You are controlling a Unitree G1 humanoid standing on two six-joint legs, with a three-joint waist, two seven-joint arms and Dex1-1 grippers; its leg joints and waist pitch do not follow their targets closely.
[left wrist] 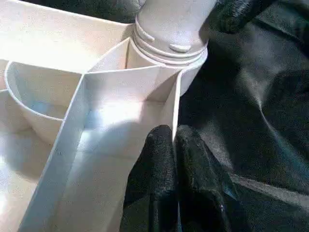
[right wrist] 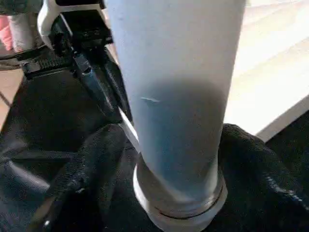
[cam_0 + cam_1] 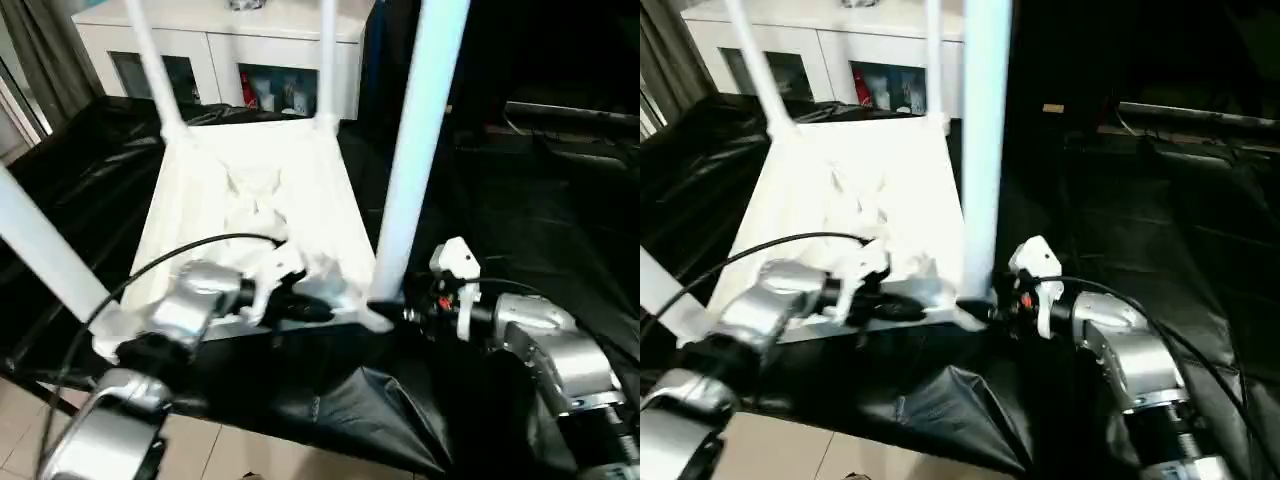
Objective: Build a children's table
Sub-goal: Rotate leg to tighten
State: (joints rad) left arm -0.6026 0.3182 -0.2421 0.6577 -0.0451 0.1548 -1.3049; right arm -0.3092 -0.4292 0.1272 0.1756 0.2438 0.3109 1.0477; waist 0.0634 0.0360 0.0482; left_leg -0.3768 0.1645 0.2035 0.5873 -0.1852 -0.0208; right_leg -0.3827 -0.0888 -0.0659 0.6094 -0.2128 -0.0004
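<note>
The children's table [image 3: 250,200] lies upside down on the black-draped table, its ribbed underside facing up. Two far legs [image 3: 150,60] [image 3: 327,60] stand in the back corners. A near left leg [image 3: 45,250] leans out toward the left, and a thick near right leg [image 3: 415,130] stands in its corner socket [image 1: 171,24]. My left gripper [image 1: 175,145] is shut on the thin rim wall just beside that socket. My right gripper [image 3: 395,312] sits at the base of the near right leg [image 2: 178,96], right against it.
A white cabinet [image 3: 230,50] with glass doors stands behind the work. Black cloth [image 3: 520,200] covers the big table and bunches into folds at its front edge [image 3: 350,410]. Tiled floor [image 3: 250,455] lies below. A black cable [image 3: 180,250] arcs over my left forearm.
</note>
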